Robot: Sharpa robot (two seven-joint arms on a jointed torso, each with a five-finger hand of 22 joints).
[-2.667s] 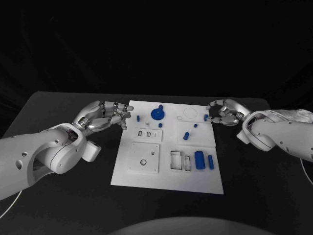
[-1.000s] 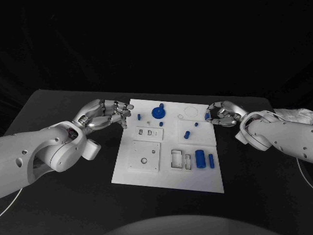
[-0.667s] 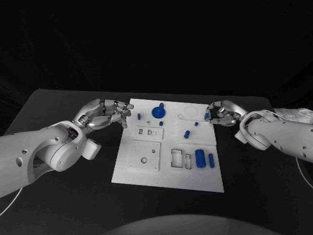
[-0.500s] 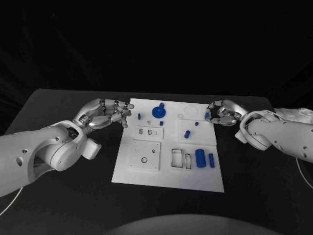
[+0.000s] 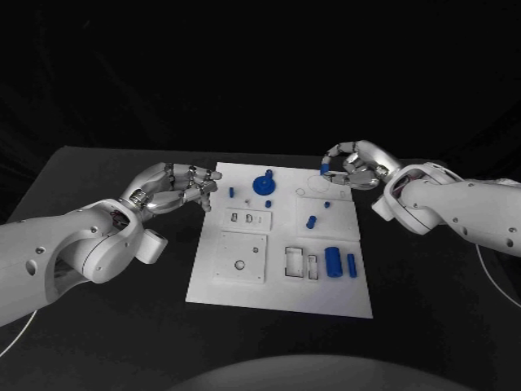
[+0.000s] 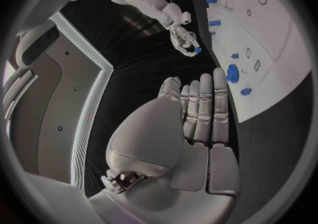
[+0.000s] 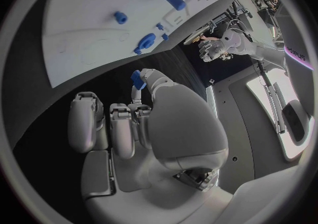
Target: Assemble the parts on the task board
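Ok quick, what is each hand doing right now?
Left hand: open, holding nothing, beside the task board.
Right hand: fingers pinch a small blue part.

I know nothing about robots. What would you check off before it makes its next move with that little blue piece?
1. Part held: the right hand pinches a small blue part at its fingertips, also seen in the right wrist view. Ok.
2. Part lifted above the task board: appears so, over the far right corner. Ok.
3. Target spot known: the faint round outline lies near the hand, but whether the part belongs there, cannot tell.
4. Left hand out of the way: beside the board's left edge, holding nothing. Ok.
5. Other blue parts undisturbed: the blue knob stands on the board. Ok.
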